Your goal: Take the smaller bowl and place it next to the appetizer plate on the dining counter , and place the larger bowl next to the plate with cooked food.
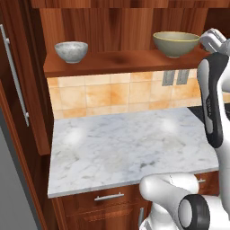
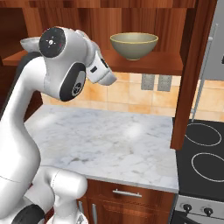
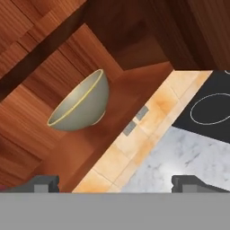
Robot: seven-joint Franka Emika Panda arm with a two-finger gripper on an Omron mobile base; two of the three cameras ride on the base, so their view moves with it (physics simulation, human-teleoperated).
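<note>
The smaller bowl (image 1: 71,51), mottled grey-white, stands at the left end of a wooden shelf (image 1: 121,60) above the worktop. The larger bowl (image 1: 176,43), olive-beige with a thin yellow rim, stands upright at the shelf's right end (image 2: 134,45). In the hand view, rolled to one side, the larger bowl (image 3: 81,105) lies ahead and left of my gripper (image 3: 119,183). The gripper is open, its tips far apart with nothing between them, and it is clear of the bowl. My raised arm covers most of the smaller bowl (image 2: 27,43) in the right base view. The appetizer plate, the plate with cooked food and the dining counter are out of view.
Below the shelf a marble worktop (image 1: 126,148) is backed by orange tiles with two grey outlets (image 1: 175,77). A black stove top (image 2: 203,153) lies to the right, past a wooden cabinet side (image 2: 192,74). A tall panel with a long handle (image 1: 13,76) stands at the left.
</note>
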